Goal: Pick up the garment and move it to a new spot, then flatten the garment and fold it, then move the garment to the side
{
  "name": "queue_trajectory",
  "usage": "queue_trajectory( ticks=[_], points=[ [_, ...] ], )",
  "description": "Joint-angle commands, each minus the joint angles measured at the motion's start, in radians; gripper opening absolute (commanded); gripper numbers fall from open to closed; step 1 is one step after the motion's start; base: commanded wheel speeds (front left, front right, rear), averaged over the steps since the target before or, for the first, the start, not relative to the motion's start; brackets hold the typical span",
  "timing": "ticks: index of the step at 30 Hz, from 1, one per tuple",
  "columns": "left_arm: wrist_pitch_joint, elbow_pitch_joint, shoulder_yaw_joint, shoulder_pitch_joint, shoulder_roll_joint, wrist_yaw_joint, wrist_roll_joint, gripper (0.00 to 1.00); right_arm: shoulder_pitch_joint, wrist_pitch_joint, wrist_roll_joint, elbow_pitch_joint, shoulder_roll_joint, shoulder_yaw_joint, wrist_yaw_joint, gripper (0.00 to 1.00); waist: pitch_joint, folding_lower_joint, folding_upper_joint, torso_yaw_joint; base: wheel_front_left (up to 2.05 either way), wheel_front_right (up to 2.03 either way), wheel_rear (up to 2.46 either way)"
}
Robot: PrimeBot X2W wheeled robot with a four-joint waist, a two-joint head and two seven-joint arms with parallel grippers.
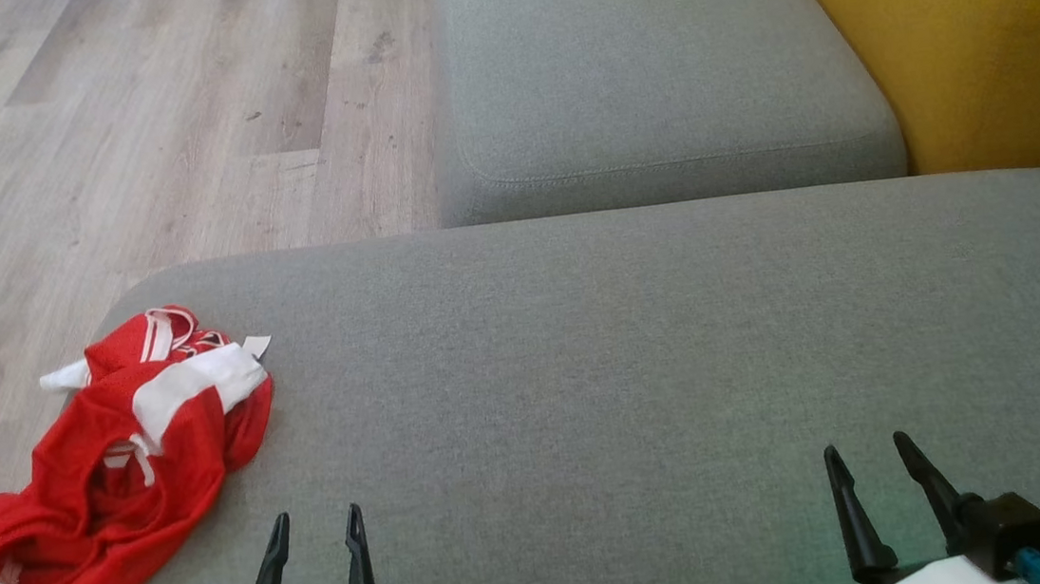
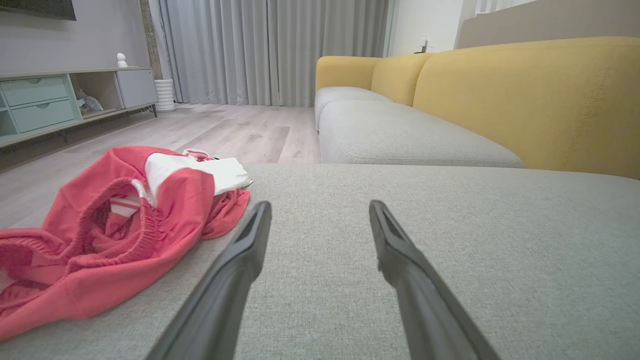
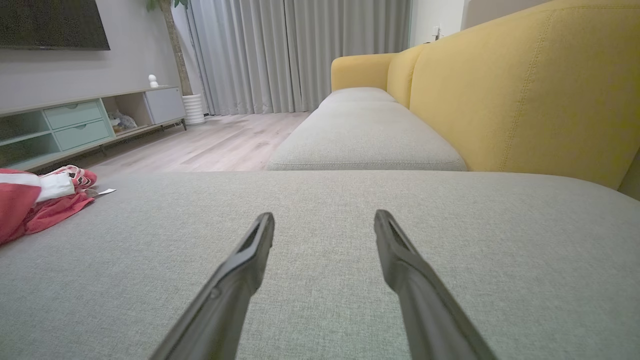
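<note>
Crumpled red garment (image 1: 118, 474) at the sofa cushion's (image 1: 679, 362) near-left edge — both end effectors (image 1: 314, 531) (image 1: 870, 463) open, empty; a shallow pinch risks dragging it onto the floor (image 1: 132, 129).

We are in a home living room. We see a long sofa (image 3: 525, 100) with a yellow back and grey seats, a pale wood-plank floor (image 3: 210, 145) and full-length grey curtains (image 3: 295, 55). A low sideboard (image 3: 75, 125) with mint-green drawers stands under a wall-mounted television (image 3: 50, 22), beside a potted plant (image 3: 175, 50).
</note>
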Motion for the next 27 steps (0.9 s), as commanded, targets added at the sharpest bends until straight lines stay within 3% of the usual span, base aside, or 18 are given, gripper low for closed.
queue_trajectory(
  ticks=[1,11,23,27],
  points=[
    [-0.012,-0.026,0.035,-0.045,0.005,0.006,0.0,1.0,-0.027,-0.014,0.0,-0.028,-0.009,0.02,0.008,1.0,-0.001,0.0,0.0,0.0,0.0,0.0,0.0],
    [-0.012,-0.028,0.047,-0.053,0.005,0.016,-0.021,1.0,-0.029,-0.014,-0.006,-0.025,-0.009,0.03,0.008,1.0,0.022,0.0,0.0,0.06,0.0,0.0,0.0],
    [-0.012,-0.057,0.094,-0.072,0.005,0.009,0.012,1.0,-0.06,-0.014,0.008,-0.036,-0.009,0.03,0.008,1.0,0.075,0.0,0.0,0.305,0.0,0.0,0.0],
    [-0.012,-0.08,0.129,-0.076,0.005,0.02,0.018,1.0,-0.092,-0.014,-0.01,-0.035,-0.009,0.051,0.008,1.0,0.112,0.0,0.0,0.356,0.0,0.0,0.0]
  ],
)
